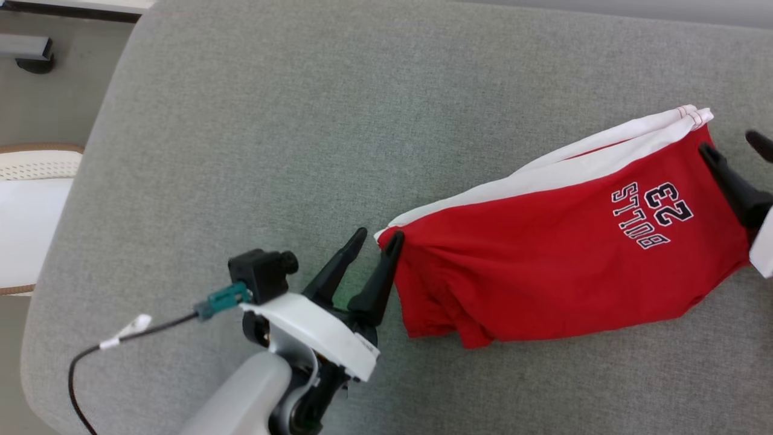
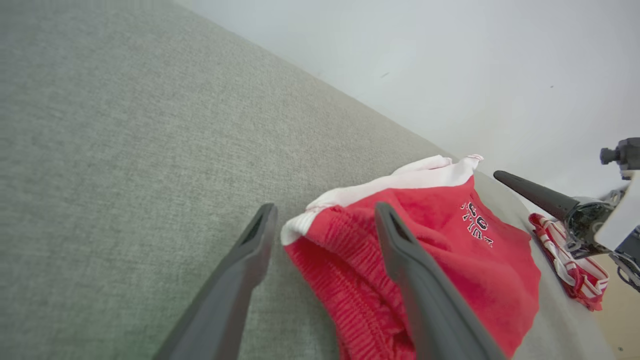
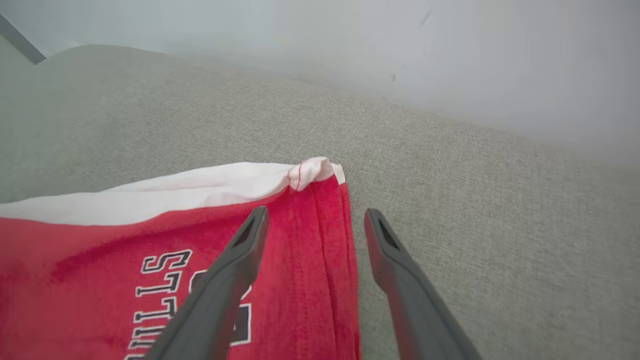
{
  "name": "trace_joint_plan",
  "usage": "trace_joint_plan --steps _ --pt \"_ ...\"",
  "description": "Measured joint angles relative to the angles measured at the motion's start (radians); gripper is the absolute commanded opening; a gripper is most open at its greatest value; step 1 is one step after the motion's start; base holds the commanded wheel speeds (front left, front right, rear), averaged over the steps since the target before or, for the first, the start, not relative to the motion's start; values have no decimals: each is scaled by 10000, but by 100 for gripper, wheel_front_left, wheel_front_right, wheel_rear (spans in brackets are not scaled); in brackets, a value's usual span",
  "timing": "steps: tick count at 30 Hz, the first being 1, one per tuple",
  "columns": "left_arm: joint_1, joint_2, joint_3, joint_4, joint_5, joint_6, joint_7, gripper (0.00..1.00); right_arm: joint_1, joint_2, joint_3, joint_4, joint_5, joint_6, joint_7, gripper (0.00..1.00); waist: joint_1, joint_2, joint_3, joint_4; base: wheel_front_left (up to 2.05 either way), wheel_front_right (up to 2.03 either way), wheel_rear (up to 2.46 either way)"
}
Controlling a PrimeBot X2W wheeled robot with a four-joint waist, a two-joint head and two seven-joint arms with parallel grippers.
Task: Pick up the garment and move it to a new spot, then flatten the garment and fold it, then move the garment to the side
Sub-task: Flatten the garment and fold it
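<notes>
The garment [image 1: 574, 254], red shorts with a white side stripe and "BULLS 23" printed on them, lies loosely spread on the right part of the grey fabric-covered table [image 1: 302, 121]. The left end effector [image 1: 378, 235] sits at the gathered waistband end with its fingers apart, one finger over the red cloth and the other over bare table. The right end effector [image 1: 731, 144] sits at the opposite hem, fingers also apart, straddling the garment's edge without clamping it.
</notes>
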Motion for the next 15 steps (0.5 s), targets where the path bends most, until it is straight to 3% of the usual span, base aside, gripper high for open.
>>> trace_joint_plan --steps 10,15 --pt "663 -130 384 -982 2063 1143 -1026 100 704 -663 -201 -117 288 0 1519 100 0 0 -112 220 0 0 0" --pt "1234 -794 1319 -1741 3377 1018 -1072 100 918 -805 -633 29 378 0 2100 100 -1 0 -1 517 0 0 0"
